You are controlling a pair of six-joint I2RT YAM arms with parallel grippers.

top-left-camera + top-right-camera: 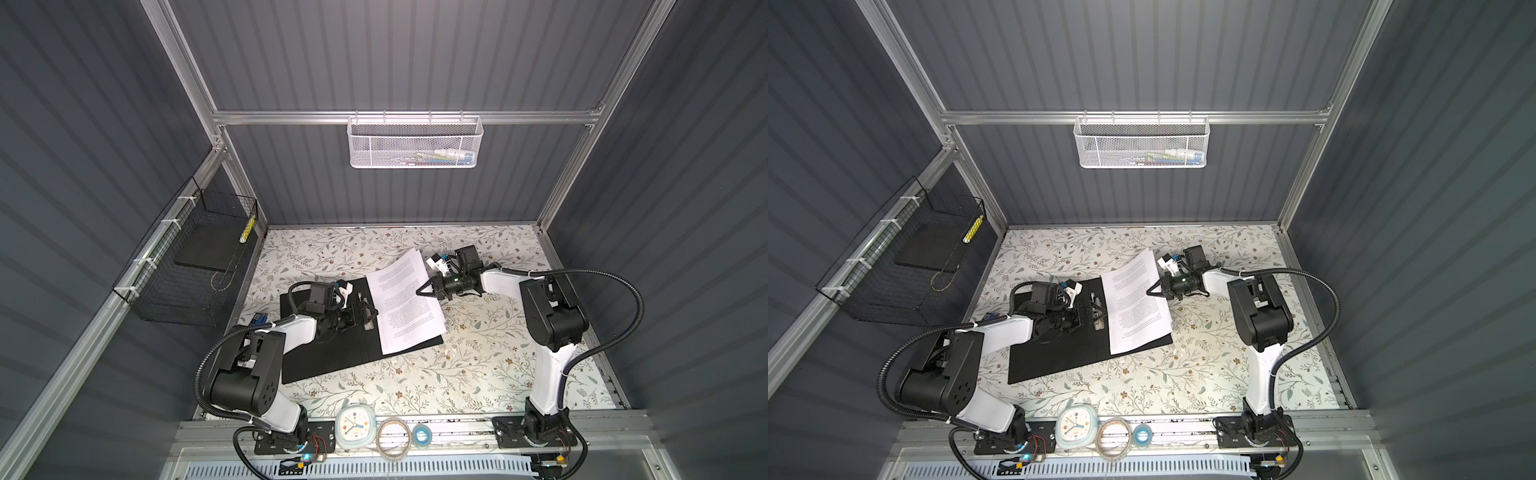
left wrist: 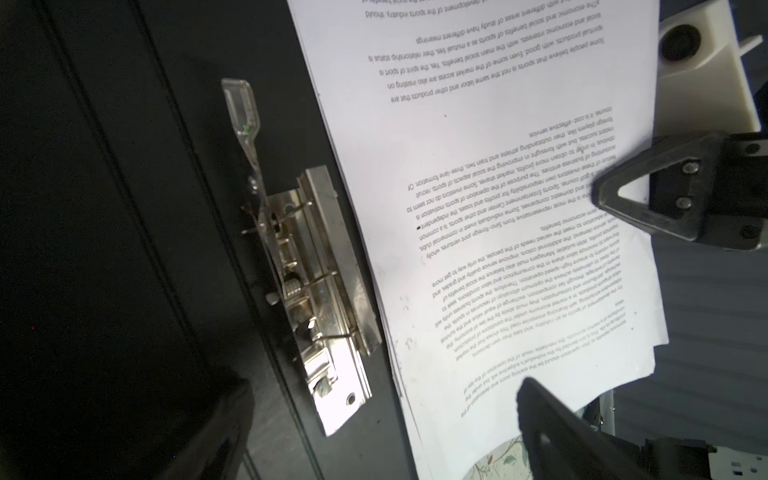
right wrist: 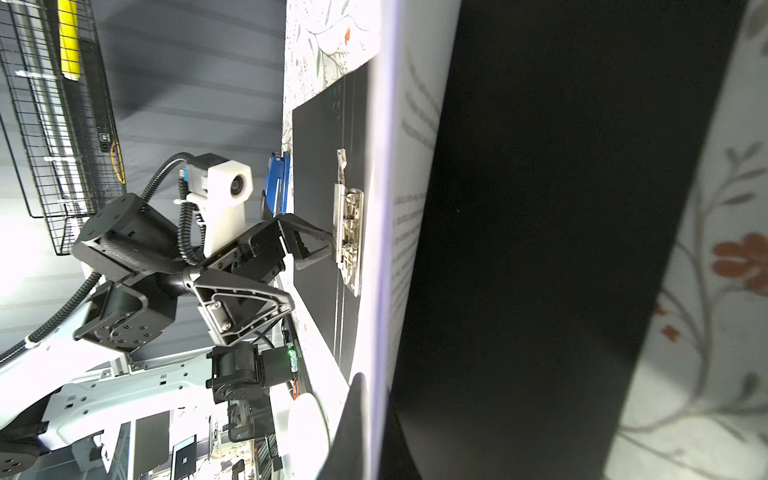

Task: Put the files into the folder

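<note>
At the left, the folder (image 1: 332, 353) is lying open on the bench (image 1: 478, 353), black inside facing up. The left gripper (image 1: 365, 313) is hovering over the metal clamp (image 2: 307, 282) beside the spine, its fingers spread wide and holding nothing. Just right of the clamp, the files (image 1: 405, 307) are covering the folder's right half, with their far part lifting off it. The right gripper (image 1: 420, 292) is pinching the stack at its right edge, fingers closed on the paper. To do this well, the right arm should probably be sliding the sheets' left edge squarely under the clamp and keeping the stack together, while the left fingers are working the lever (image 2: 245, 120) without snagging paper.
</note>
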